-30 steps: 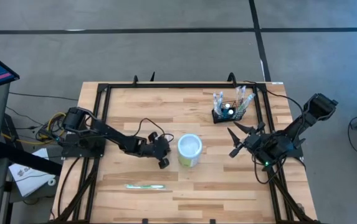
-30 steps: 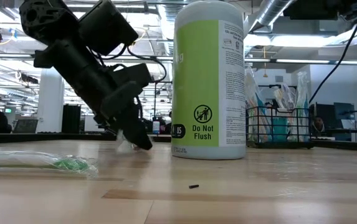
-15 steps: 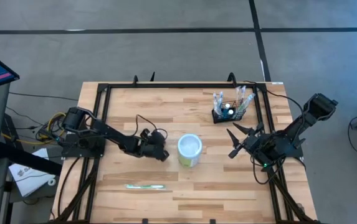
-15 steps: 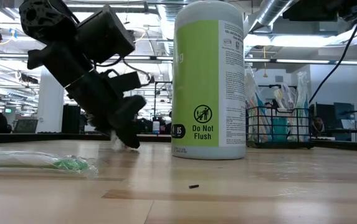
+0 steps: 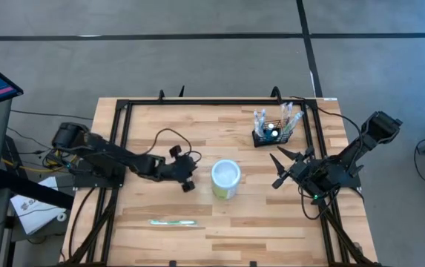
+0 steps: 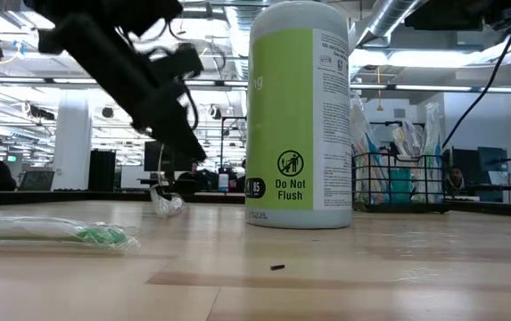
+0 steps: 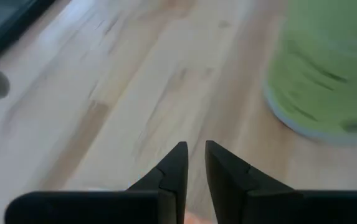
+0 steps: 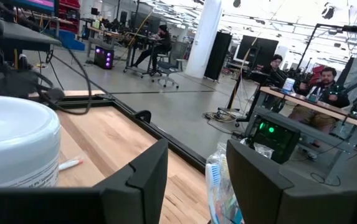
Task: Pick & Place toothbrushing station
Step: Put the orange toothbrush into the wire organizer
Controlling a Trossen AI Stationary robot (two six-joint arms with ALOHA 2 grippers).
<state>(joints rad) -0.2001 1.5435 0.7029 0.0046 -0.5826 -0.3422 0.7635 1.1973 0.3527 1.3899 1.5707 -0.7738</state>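
The black wire-mesh basket, filled with wrapped toothbrushes, stands on the table at the far right; it also shows in the low view. A white-and-green round canister stands upright mid-table. My left gripper hangs above the table just left of the canister, its fingers almost together with nothing between them. My right gripper is open and empty between the canister and the basket, nearer the front; the right wrist view shows its fingers wide apart.
A wrapped toothbrush lies on the table below my left gripper. A wrapped toothbrush lies near the front edge. A black frame runs around the tabletop. Bare wood lies between the canister and the front edge.
My left gripper has risen off the table and drawn back a little toward the left edge. The wrapped toothbrush that was under its tips stays lying on the table.
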